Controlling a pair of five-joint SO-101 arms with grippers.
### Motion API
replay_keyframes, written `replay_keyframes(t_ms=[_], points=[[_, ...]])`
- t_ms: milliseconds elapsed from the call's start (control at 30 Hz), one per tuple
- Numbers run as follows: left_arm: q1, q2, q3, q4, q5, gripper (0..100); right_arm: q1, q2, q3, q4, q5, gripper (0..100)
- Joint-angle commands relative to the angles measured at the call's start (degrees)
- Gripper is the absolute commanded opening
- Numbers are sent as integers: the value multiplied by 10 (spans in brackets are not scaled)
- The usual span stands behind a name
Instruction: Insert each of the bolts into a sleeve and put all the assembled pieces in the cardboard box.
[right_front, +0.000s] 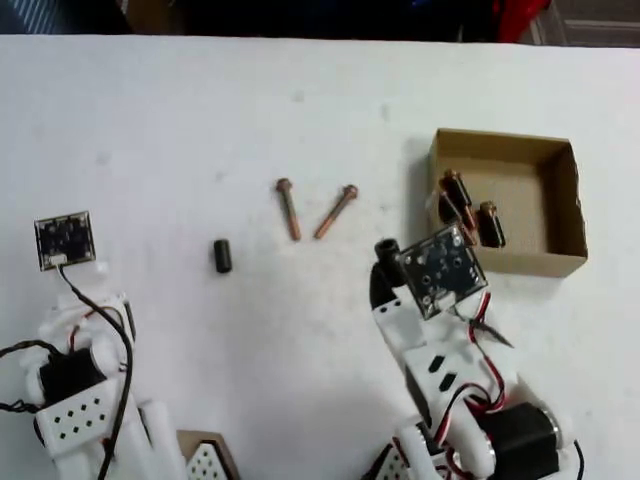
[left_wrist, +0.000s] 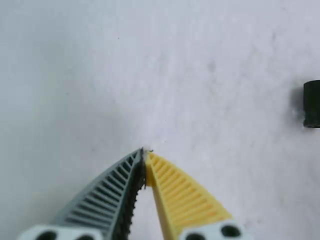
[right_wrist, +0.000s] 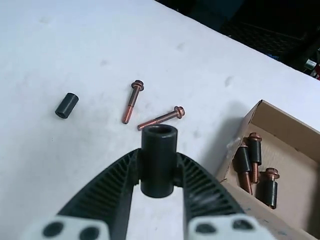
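Left gripper (left_wrist: 145, 153) closed, tips touching; right gripper (right_wrist: 158, 167) clamped around upright sleeve (right_wrist: 158, 142).

Two bolts (right_front: 288, 209) near loose sleeve (right_front: 222, 256)

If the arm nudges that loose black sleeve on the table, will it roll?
Probably: the loose sleeve is a short cylinder lying on its side, so a sideways push likely rolls it. It looks rigid, and its smooth wall might slip.

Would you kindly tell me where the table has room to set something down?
Bare table: left of the loose sleeve and beyond left bolt and right bolt. Crowded: between right bolt and cardboard box, around the held sleeve.
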Motion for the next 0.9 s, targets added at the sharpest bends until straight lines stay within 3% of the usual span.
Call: replay_keyframes(t_ms=[0, 200, 633, 867], points=[[1, -7, -5, -12, -4, 23, 9, -24, 22, -28, 4, 19], [1, -7, -5, -12, -4, 23, 88, -47, 43, -43, 4, 23], [1, -7, -5, -12, -4, 23, 177, -51, 100, -82, 4, 20], [36, -7, 4, -14, -4, 23, 183, -51, 119, -91, 4, 20]])
